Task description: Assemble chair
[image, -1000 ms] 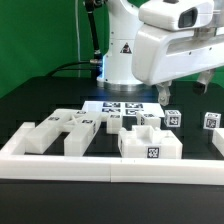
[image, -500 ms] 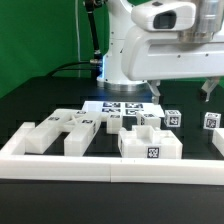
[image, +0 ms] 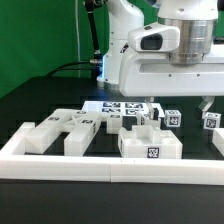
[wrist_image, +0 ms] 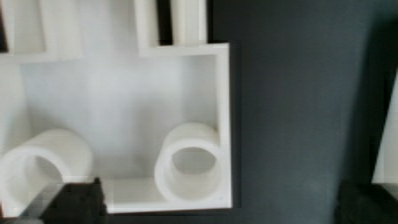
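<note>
The chair is not yet one thing. It lies as loose, chunky white blocks in a row on the black table, just behind the low white border rail at the near edge. A small tagged cube sits a little farther back, toward the exterior view's right.

My pincer hangs over that right-hand end, spread wide with nothing in it.

I judge the blocks light, stiff and hard. The plastic is smooth and could slip, so I would grip across two flat parallel faces, clear of the square black-and-white tags.

The wrist view shows a flat-walled white piece with two rounded, tube-like forms against it. I cannot tell whether they belong to it. Curved sides would roll, so flat walls look safer.
</note>
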Action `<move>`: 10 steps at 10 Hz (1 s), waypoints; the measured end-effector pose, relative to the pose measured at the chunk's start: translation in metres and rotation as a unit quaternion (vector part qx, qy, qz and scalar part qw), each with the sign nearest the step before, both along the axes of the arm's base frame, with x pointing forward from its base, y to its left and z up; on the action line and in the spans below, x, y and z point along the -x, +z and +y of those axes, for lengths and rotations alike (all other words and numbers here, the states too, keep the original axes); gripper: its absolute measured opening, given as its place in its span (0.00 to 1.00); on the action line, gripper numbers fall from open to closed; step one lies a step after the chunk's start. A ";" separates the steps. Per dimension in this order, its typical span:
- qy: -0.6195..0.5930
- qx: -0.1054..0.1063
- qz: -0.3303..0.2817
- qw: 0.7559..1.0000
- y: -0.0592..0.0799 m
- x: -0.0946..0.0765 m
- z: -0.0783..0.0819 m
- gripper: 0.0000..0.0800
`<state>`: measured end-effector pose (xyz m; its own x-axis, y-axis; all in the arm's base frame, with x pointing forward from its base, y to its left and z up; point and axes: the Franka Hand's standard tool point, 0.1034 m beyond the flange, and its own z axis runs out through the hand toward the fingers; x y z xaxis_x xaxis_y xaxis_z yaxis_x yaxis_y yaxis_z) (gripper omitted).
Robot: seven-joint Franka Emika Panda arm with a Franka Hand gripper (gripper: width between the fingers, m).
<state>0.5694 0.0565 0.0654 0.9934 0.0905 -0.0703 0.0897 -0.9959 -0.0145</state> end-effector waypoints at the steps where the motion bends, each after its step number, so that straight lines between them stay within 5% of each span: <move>1: 0.000 0.000 0.000 1.000 0.000 0.000 0.000 0.81; 3: 0.002 0.000 0.001 1.000 -0.001 0.001 0.000 0.81; 10: 0.053 -0.008 -0.023 0.998 -0.053 0.007 -0.010 0.81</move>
<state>0.5620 0.0462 0.0124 0.9805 0.1955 -0.0217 0.1950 -0.9805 -0.0227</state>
